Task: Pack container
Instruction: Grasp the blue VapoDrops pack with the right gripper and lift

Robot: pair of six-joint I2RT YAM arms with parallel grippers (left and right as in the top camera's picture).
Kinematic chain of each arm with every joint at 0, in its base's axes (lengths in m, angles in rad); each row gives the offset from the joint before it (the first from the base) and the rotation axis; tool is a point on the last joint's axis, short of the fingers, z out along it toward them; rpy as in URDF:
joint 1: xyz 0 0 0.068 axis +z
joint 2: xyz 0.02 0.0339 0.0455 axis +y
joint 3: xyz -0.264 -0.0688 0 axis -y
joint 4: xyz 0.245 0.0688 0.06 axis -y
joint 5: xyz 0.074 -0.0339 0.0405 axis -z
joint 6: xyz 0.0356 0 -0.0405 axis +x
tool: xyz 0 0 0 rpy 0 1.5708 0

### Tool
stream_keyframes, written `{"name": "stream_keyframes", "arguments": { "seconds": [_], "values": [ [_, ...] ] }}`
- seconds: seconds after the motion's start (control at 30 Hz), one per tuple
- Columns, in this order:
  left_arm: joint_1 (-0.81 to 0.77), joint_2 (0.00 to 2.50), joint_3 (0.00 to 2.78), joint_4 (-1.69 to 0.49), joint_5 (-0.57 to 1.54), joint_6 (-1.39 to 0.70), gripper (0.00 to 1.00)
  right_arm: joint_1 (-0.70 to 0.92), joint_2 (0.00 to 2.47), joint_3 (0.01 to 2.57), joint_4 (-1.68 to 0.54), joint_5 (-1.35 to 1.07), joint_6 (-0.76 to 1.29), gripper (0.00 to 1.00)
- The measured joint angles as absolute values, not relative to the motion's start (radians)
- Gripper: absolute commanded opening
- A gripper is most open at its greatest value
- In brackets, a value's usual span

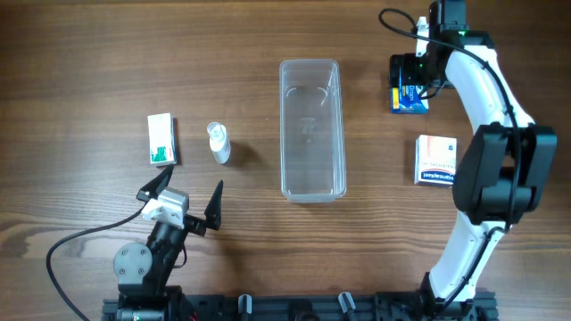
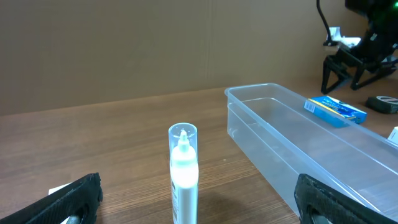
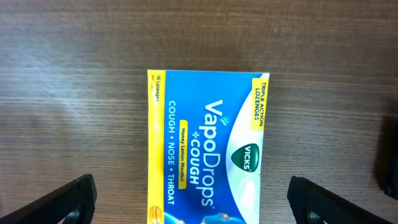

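Hovering over a flat blue cardboard lozenge box with yellow trim (image 3: 205, 149), the right gripper (image 3: 193, 200) has its jaws spread wide and holds nothing. One black finger stands to either side of the box's long edges with only a little room to spare. That narrow margin is the likely trouble: a descent slightly off-centre would land a fingertip on the glossy lid and skid the light box across the wooden table (image 1: 89, 71). It could also pinch one corner so the box swings as it lifts. The long, narrow clear plastic container (image 1: 284, 134) sits mid-table, well to the left of this box, empty, with rounded corners. Its see-through walls are hard to judge, so a tilted box may catch on its rim. The left gripper (image 1: 189, 185) is equally wide and empty, near the table's front edge, facing a slim upright white bottle with a clear cap (image 2: 183, 168). That bottle looks tall for its base, and a brushing finger could topple it. A white-and-green box (image 1: 161, 140) lies just beside the bottle, and a white-and-orange box (image 1: 436, 160) lies flat near the right arm.
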State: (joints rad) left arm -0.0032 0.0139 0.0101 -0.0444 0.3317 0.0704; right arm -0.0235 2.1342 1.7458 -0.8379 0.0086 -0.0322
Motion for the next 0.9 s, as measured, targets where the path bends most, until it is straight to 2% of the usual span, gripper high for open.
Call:
{"name": "stream_keyframes", "arguments": {
  "seconds": [0.9],
  "values": [
    [-0.003,0.014,0.010,-0.044,0.332,0.071,1.00,-0.023,2.280,1.746,-0.802,0.028,-0.072,1.00]
  ]
}}
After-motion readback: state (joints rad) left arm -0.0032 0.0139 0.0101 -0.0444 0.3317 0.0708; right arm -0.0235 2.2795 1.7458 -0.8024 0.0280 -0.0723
